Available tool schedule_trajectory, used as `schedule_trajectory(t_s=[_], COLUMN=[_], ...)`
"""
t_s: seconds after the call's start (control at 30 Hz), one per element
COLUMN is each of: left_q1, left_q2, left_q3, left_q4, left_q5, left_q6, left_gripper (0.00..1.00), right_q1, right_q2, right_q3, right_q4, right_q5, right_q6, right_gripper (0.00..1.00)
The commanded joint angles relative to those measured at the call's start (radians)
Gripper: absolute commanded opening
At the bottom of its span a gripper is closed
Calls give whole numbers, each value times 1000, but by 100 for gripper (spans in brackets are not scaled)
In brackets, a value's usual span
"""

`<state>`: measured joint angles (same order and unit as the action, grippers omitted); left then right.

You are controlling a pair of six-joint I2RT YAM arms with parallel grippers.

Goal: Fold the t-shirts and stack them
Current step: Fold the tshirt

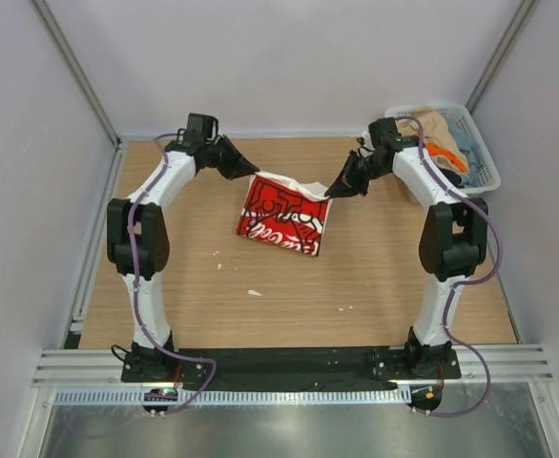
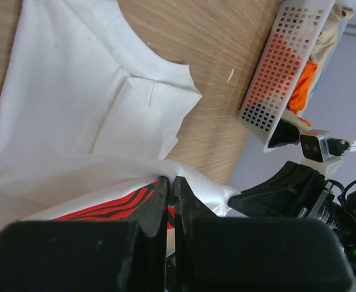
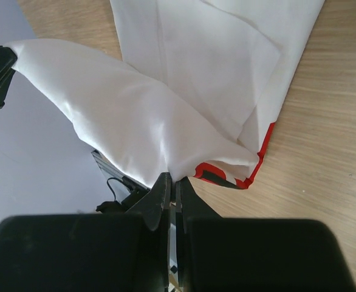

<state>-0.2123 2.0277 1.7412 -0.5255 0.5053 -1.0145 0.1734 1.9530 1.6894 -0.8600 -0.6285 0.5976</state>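
Note:
A white t-shirt with a red printed graphic [image 1: 284,218] hangs partly lifted over the back middle of the table, its lower part resting on the wood. My left gripper [image 1: 253,175] is shut on the shirt's upper left corner, and in the left wrist view the cloth [image 2: 87,103] is pinched at the fingertips [image 2: 171,181]. My right gripper [image 1: 334,192] is shut on the upper right corner; in the right wrist view the white cloth [image 3: 166,115] bunches into the fingertips [image 3: 171,178]. Tan, orange and pale blue t-shirts [image 1: 442,138] lie in the basket.
A white lattice basket [image 1: 485,172] stands at the table's back right corner, close behind the right arm; the same basket [image 2: 275,79] shows in the left wrist view. Small white scraps [image 1: 254,292] lie on the wood in front of the shirt. Walls close in on three sides.

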Motion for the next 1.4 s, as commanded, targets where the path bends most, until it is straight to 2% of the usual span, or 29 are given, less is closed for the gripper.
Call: schedule_trajectory(t_s=[0.0, 0.23, 0.47, 0.77, 0.87, 0.9, 0.93, 1.03, 1.1, 1.23, 1.3, 1.37], left_q1=[10, 11, 8, 11, 11, 11, 13, 14, 22, 30, 27, 13], left_q2=[35, 225, 393, 483, 497, 496, 493, 482, 470, 405, 338, 286], left_q3=[93, 286, 414, 532, 535, 537, 541, 590, 622, 637, 600, 508], left_q4=[102, 168, 328, 378, 380, 368, 352, 279, 200, 122, 99, 105], left_q5=[58, 78, 113, 72, 58, 50, 24, -5, -46, -79, -79, -67], left_q6=[-19, -55, -150, -160, -153, -133, -119, -24, 25, 111, 128, 145], left_gripper=[0, 0, 0, 1, 9, 14, 26, 33, 36, 36, 36, 36], right_q1=[-15, -51, -106, -120, -121, -123, -121, -127, -133, -147, -153, -153], right_q2=[21, 127, 277, 356, 401, 415, 426, 458, 480, 506, 514, 552], right_q3=[81, 191, 348, 400, 466, 484, 516, 564, 588, 645, 642, 659], right_q4=[-25, 15, 23, 62, 52, 46, 44, 55, 70, 130, 215, 263], right_q5=[-30, -17, -19, -33, -33, -31, -36, -33, -42, -33, -39, -43], right_q6=[-22, -2, 15, 18, 14, 16, 22, 27, 28, 56, 99, 123], right_gripper=[1, 1, 2, 3, 9, 16, 21, 36, 46, 55, 59, 59])
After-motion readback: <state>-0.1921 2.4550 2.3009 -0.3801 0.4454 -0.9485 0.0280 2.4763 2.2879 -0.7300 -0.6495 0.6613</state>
